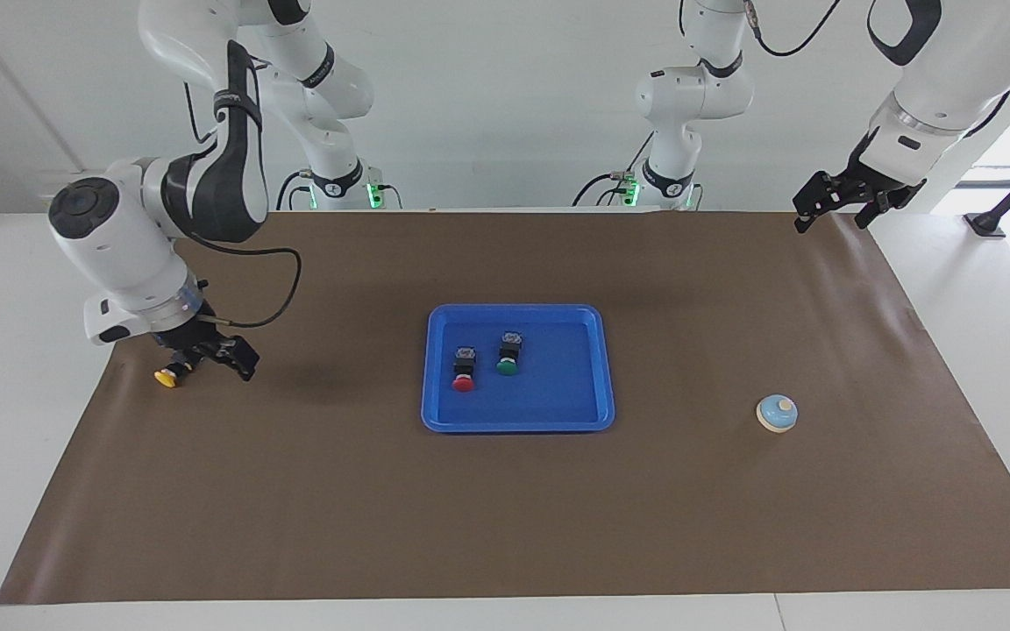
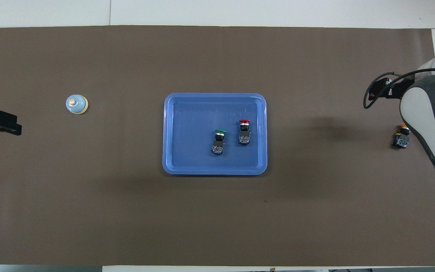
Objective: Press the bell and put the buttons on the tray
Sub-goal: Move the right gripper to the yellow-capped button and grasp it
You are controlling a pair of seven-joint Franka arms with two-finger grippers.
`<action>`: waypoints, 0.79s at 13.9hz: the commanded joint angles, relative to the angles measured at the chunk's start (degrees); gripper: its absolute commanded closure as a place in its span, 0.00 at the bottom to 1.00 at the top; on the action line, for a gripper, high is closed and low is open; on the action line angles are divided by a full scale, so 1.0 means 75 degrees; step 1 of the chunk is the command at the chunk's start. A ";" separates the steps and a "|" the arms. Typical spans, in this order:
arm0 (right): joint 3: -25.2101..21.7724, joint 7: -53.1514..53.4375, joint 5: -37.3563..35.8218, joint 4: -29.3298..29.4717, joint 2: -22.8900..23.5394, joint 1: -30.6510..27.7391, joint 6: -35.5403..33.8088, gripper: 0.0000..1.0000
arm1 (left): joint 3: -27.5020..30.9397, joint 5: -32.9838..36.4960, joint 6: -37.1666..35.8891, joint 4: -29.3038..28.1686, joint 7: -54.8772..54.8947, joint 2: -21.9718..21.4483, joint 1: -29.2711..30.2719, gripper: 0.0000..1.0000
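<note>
Facing view: flat bright-blue rectangular plastic tray [image 1: 518,419] holds red-capped push-button switch [image 1: 464,369] and green-capped push-button switch [image 1: 508,353], apart; two of three placed. Yellow-capped push-button switch [image 1: 167,376] on brown bench mat [image 1: 382,508], right end effector [image 1: 207,358] spread above it. Left end effector [image 1: 838,203] spread, waiting

Overhead view: light-blue dome bell [image 2: 76,104] stands untouched toward the left arm's end; whether pressed, cannot tell

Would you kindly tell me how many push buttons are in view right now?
3. The red button and green button lie in the tray; the yellow button lies on the mat toward the right arm's end.
</note>
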 commanded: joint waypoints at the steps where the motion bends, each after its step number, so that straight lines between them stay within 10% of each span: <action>1: 0.0122 -0.0662 -0.0109 -0.1406 -0.0620 -0.0582 0.1059 0.00 | 0.0040 0.0030 -0.0072 -0.0088 0.0028 -0.0114 -0.0025 0.00; 11: 0.0122 -0.1462 -0.0109 -0.2769 -0.0504 -0.1604 0.2715 0.00 | 0.0040 0.0030 -0.0072 -0.0088 0.0028 -0.0114 -0.0025 0.00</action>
